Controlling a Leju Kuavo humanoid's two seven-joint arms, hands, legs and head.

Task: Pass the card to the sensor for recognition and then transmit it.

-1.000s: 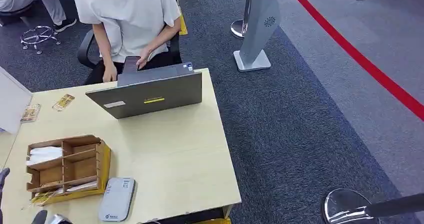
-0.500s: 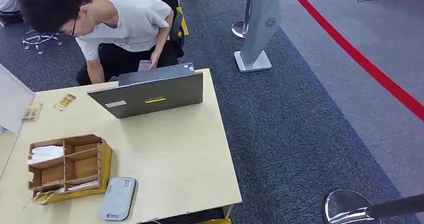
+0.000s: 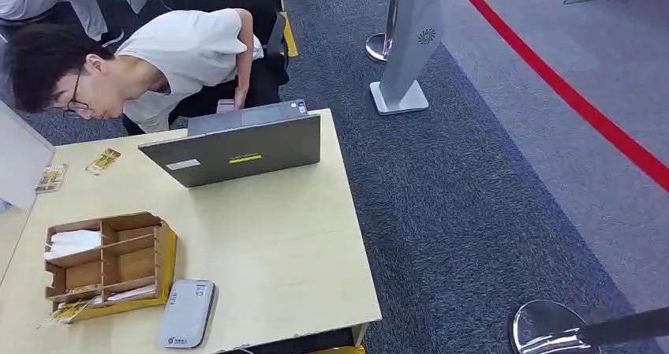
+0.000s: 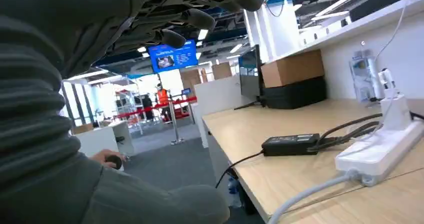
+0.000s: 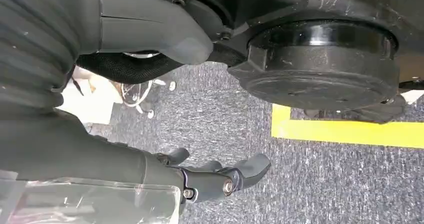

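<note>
Cards: a white stack (image 3: 71,242) lies in the far left compartment of the wooden box (image 3: 162,255); two gold ones (image 3: 101,161) lie flat near the surface's far left edge, well apart from the box.
Sensor: the flat grey reader (image 3: 185,314) lies at the near edge of the surface (image 3: 276,244), just beside the box's near right corner.
Open room: bare wood runs from the reader and box to the right edge and back to the laptop (image 3: 237,149); carpet (image 3: 473,212) lies beyond that edge.
Person: someone (image 3: 158,54) leans in over the far edge, behind the laptop.
Left hand: the left hand (image 4: 75,84) is spread wide and holds nothing, with its fingers (image 4: 200,19) well apart from the thumb.
Left wrist view: another desk with a power strip (image 4: 380,149) and a black adapter (image 4: 290,144).
Right hand: the right hand (image 5: 75,144) hangs over the carpet with a yellow line (image 5: 350,131), its fingers (image 5: 225,176) loosely bent and apart from the thumb, holding nothing.
</note>
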